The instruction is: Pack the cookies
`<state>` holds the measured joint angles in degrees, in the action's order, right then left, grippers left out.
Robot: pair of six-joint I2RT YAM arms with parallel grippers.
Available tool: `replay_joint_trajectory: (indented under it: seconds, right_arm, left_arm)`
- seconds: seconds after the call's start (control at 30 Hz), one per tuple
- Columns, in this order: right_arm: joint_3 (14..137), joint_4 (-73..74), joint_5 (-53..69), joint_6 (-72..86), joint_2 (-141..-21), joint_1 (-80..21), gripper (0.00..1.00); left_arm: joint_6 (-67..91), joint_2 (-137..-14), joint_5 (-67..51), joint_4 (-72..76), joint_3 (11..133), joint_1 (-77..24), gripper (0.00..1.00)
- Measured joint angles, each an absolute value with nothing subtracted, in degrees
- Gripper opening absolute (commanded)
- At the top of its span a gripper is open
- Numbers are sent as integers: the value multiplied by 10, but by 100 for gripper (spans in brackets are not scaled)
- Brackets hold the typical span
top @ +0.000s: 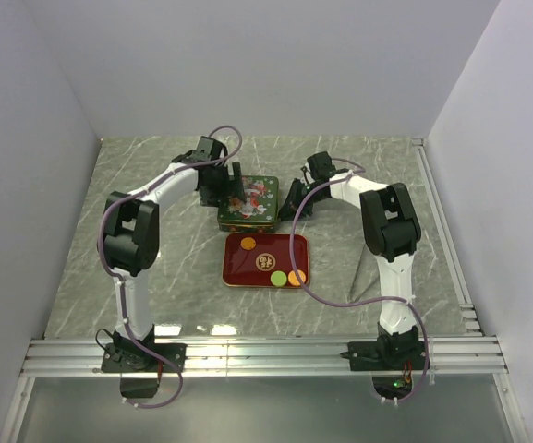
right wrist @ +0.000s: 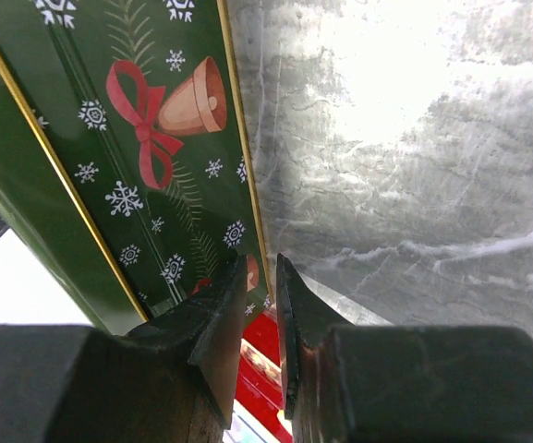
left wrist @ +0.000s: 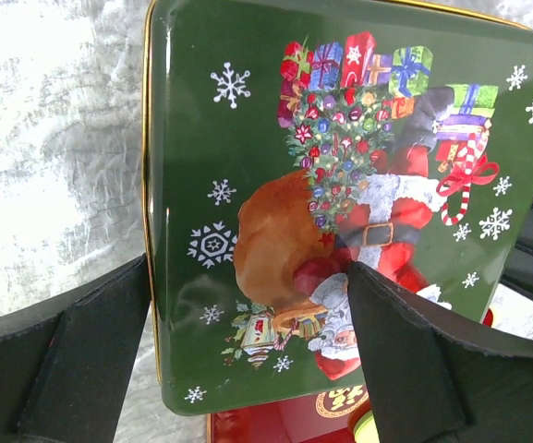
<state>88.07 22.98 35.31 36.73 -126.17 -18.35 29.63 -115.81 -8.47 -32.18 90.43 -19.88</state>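
Observation:
Three cookies lie in the red tin base (top: 238, 269): an orange cookie (top: 248, 245) at its far left, a light green cookie (top: 278, 277) and another orange cookie (top: 296, 277) at its near right. A green Christmas tin (top: 252, 205) sits just behind the base. My left gripper (top: 233, 189) is open over the green tin, with one finger outside its left edge. My right gripper (top: 294, 209) is at the green tin's right side (right wrist: 155, 138), its jaws slightly open. The left wrist view shows the green tin's near edge over the base (left wrist: 275, 420).
A flat gold emblem (top: 268, 260) lies in the middle of the red base. A thin dark rod (top: 360, 275) rests on the marble table (top: 155, 277) to the right of the base. White walls enclose the table on three sides.

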Motion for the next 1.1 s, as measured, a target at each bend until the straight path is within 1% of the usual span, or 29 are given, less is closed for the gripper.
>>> replay_joint_trajectory:
  seconds: [0.4,0.77,0.9,1.1]
  right_arm:
    - [892,259,322,348,-1262,-177,27]
    - [904,303,277,332,-1228,-129,29]
    - [904,290,303,335,-1186,-130,29]
    - [907,223,387,362,-1130,-150,29]
  left_arm:
    - [298,-1161,-74,-338,913,-205,91]
    - [297,-1161,-72,-338,914,-205,91]
    - [297,-1161,-69,-343,916,-206,90]
    - [297,-1161,-66,-346,917,-207,90]
